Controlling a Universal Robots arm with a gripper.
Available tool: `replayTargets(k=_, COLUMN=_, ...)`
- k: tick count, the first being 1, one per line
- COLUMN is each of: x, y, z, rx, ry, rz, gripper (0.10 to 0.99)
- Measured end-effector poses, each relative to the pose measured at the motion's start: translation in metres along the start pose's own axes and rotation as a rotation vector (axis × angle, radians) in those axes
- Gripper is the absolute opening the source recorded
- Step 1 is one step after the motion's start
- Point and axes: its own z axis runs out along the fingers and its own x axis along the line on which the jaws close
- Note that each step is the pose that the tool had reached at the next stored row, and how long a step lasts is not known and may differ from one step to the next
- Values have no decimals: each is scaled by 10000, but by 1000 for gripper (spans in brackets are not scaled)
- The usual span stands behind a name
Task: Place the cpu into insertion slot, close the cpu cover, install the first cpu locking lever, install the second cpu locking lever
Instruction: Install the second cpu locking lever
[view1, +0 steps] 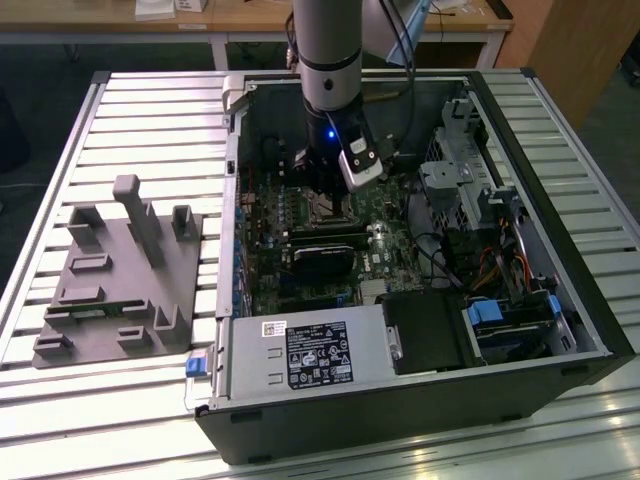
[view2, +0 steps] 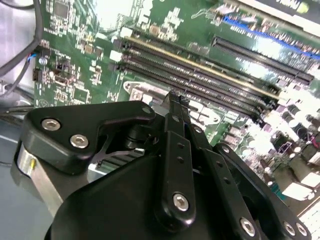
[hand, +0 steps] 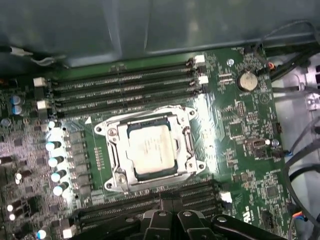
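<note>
In the first wrist view the cpu (hand: 150, 149) lies flat in the insertion slot, pale metal face up. The silvery cpu cover (hand: 118, 150) lies down around its edges. Thin metal levers run along the socket's sides; I cannot tell whether they are latched. My gripper (hand: 170, 217) hovers just beside the socket, over the memory slots, with its black fingers together and nothing between them. In the second wrist view the gripper (view2: 172, 97) points at the board with its fingers pressed side by side. The exterior view shows the gripper (view1: 320, 188) inside the open computer case, right above the insertion slot (view1: 326, 210).
Long memory slots (hand: 125, 87) flank the socket. A black card (view1: 320, 262) lies near it, and a labelled power supply (view1: 305, 355) sits at the case front. Drive cages and cables (view1: 500, 250) fill the exterior view's right. A grey fixture (view1: 120, 270) stands on the slatted table.
</note>
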Motion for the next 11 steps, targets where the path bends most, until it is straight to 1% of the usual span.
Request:
replayTargets(k=1, x=-3, y=-14, z=3, rx=-7, ry=20, rz=2, gripper=106)
replayTargets(k=2, x=-4, y=-26, z=7, rx=-14, ry=70, rz=5, gripper=106)
replayTargets(k=6, x=-11, y=-68, z=19, rx=-25, ry=354, rz=18, gripper=106)
replayTargets(k=11, x=-17, y=-111, z=31, rx=-55, ry=749, rz=41, gripper=106)
